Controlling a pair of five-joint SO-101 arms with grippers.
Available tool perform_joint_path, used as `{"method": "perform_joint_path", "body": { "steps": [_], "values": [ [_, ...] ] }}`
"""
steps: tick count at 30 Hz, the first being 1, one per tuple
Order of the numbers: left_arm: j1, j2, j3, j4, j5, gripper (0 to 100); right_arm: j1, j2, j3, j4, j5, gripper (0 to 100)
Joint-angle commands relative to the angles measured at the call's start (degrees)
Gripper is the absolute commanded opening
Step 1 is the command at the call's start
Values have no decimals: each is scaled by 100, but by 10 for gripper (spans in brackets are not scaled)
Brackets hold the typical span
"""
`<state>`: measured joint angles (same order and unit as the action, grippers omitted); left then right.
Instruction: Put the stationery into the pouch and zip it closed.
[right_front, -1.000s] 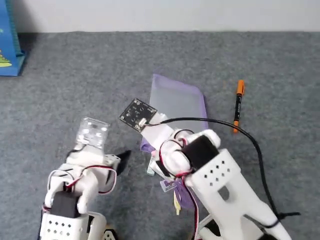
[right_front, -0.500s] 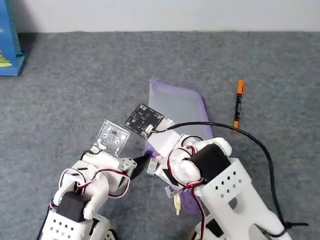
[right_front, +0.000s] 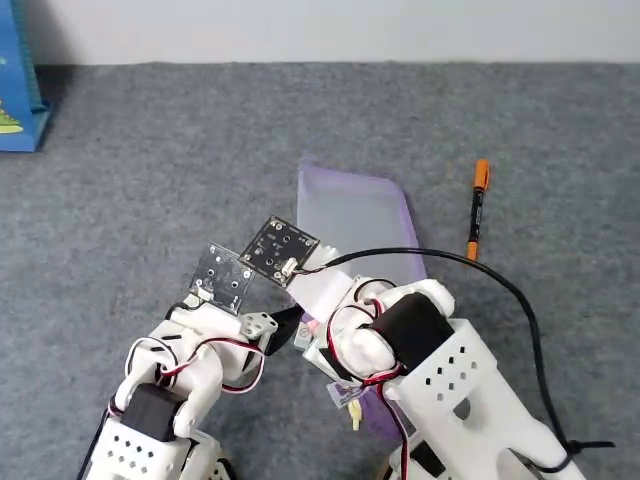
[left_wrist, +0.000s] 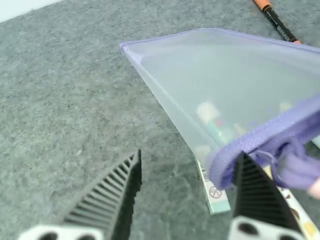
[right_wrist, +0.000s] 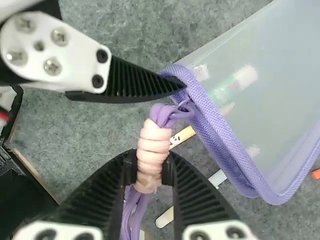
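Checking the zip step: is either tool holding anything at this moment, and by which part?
The right tool is shut on the pink wrapped zip pull of the translucent purple-edged pouch. The left tool is open, holding nothing.

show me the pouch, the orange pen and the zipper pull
pouch (right_front: 355, 215): high view, on its clear panel
orange pen (right_front: 476, 212): high view, middle of the barrel
zipper pull (right_wrist: 152, 150): right wrist view, on its pink wrapped part
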<state>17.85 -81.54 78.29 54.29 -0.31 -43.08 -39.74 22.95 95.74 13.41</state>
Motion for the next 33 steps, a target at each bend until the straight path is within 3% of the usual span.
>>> {"method": "perform_joint_path", "body": {
  "steps": [1, 16, 33],
  "values": [
    [0, 26, -31, -26, 53, 283, -40, -163, -97, 22, -53, 9],
    [-308, 26, -31, 35, 26, 283, -40, -163, -114, 13, -53, 9],
    [-299, 18, -418, 897, -176, 283, -40, -154, -343, 13, -149, 9]
  ]
}}
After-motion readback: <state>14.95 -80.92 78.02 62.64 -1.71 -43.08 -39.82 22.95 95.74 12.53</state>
